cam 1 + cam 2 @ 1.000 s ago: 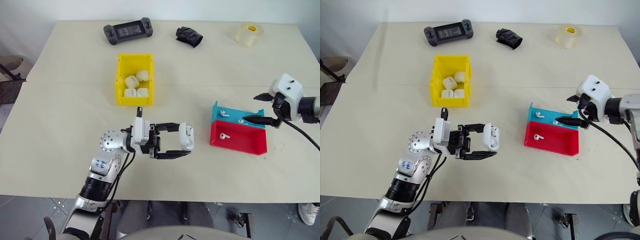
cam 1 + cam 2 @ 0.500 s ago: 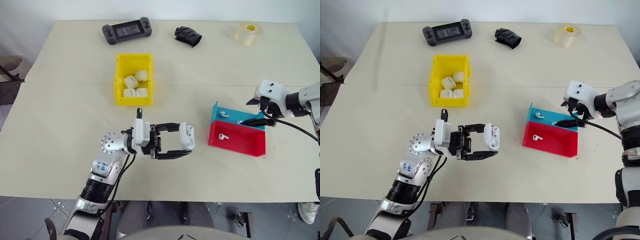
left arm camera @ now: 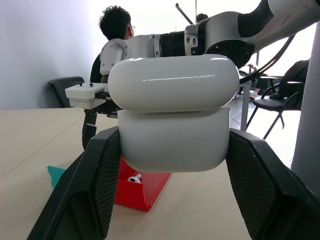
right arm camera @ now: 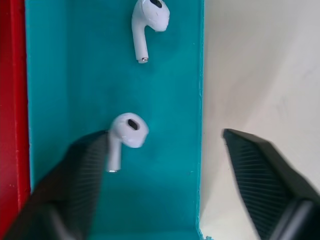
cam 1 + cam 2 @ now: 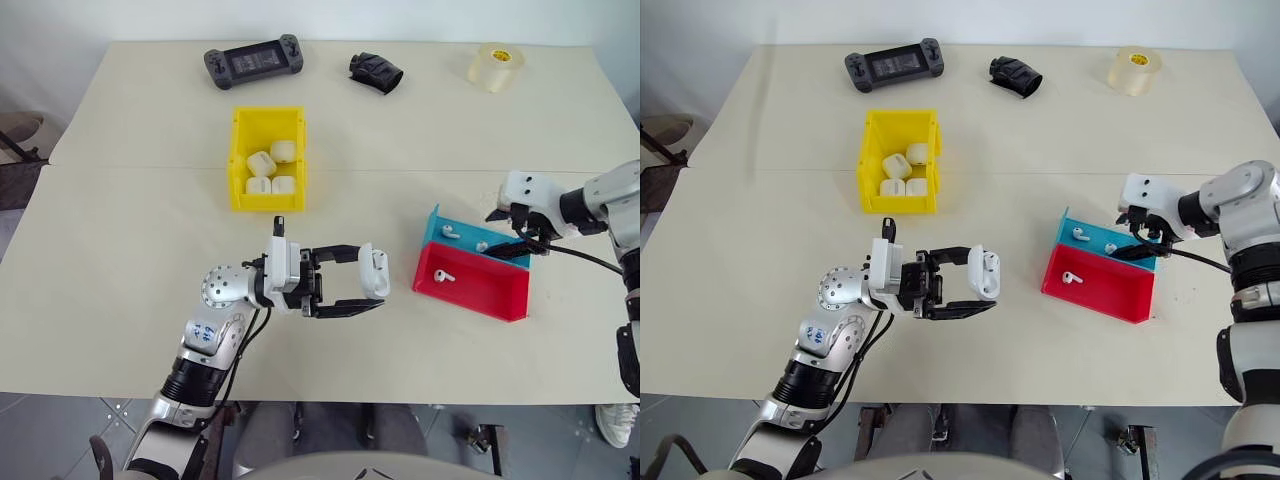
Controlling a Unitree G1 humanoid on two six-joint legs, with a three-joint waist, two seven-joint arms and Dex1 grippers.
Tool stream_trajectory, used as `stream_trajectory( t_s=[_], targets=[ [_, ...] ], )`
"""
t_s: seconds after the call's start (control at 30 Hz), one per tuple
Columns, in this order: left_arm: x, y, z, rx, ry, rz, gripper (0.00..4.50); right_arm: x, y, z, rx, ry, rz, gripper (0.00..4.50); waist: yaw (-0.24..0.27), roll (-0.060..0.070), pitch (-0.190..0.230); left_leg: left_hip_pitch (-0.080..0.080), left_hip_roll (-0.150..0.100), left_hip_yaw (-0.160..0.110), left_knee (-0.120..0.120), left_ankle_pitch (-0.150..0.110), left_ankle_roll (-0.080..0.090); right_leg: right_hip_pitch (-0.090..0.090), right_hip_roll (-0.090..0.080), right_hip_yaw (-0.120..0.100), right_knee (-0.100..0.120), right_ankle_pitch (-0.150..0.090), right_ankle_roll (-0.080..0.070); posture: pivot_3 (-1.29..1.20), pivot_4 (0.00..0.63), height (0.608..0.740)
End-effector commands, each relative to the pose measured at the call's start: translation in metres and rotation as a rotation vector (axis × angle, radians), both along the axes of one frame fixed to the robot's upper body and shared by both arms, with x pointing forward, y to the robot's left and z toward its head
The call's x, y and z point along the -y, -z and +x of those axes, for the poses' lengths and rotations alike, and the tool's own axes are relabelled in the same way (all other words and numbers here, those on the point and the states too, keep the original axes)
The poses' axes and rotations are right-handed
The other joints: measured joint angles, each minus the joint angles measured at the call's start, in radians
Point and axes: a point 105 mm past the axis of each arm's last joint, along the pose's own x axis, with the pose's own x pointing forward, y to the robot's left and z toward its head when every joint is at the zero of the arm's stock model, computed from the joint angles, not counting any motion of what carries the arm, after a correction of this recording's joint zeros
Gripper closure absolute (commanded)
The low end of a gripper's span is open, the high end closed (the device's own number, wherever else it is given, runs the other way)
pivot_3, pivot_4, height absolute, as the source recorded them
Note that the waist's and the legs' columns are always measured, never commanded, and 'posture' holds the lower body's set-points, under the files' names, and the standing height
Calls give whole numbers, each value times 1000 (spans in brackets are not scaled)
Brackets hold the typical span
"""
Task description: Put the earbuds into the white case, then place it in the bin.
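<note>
My left gripper hangs above the table's front middle, shut on the white case, which looks large in the left wrist view. My right gripper is down in the teal tray and open. In the right wrist view one earbud lies against one of its fingers and a second earbud lies farther along the tray. Another earbud lies in the red tray. The yellow bin stands at the middle left of the table.
Several white cases lie in the bin. A black game controller, a black crumpled object and a tape roll line the far edge. A person sits behind in the left wrist view.
My right gripper has moved left and down into the teal tray, and its fingers are still open, one of them against an earbud. The left gripper and the case have stayed still.
</note>
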Motion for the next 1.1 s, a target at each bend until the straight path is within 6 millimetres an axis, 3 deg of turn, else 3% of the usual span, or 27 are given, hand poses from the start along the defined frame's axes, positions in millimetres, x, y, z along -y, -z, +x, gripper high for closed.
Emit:
stream_trajectory(
  t_s=[0.03,0.47,0.57,0.7,0.83,0.93,1.1],
  targets=[
    [1,-12,-5,61,3,-24,1721,-1,-4,1,11,-14,4,2146,0,0,0,0,0,0,0,0,0,0,0,0,0,0,0,0,150,740],
    [1,-14,-3,64,-1,-26,1721,-4,1,0,4,-32,11,2146,0,0,0,0,0,0,1,0,0,0,0,0,1,0,0,0,150,740],
    [0,-14,-3,66,-2,-24,1721,-5,3,0,0,-34,17,2680,-1,0,0,1,0,0,1,0,0,0,0,0,1,0,0,0,150,740],
    [0,-15,-2,68,-2,-21,1721,-6,6,-1,-7,-31,22,3915,0,0,0,1,0,0,1,0,0,1,0,0,2,0,0,0,150,740],
    [-1,-15,-1,70,-3,-17,1721,-6,5,0,9,-22,31,3919,0,0,0,1,0,0,1,0,0,1,0,0,2,0,0,0,150,740],
    [-1,-15,0,71,-2,-16,1721,-6,0,2,36,-14,49,3919,0,0,0,1,0,0,1,0,0,1,0,0,2,0,0,0,150,740],
    [-2,-17,3,79,-1,-21,1721,-9,-41,0,167,-23,193,3919,0,1,0,1,0,0,1,0,0,0,0,1,2,0,0,0,150,740]
  ],
)
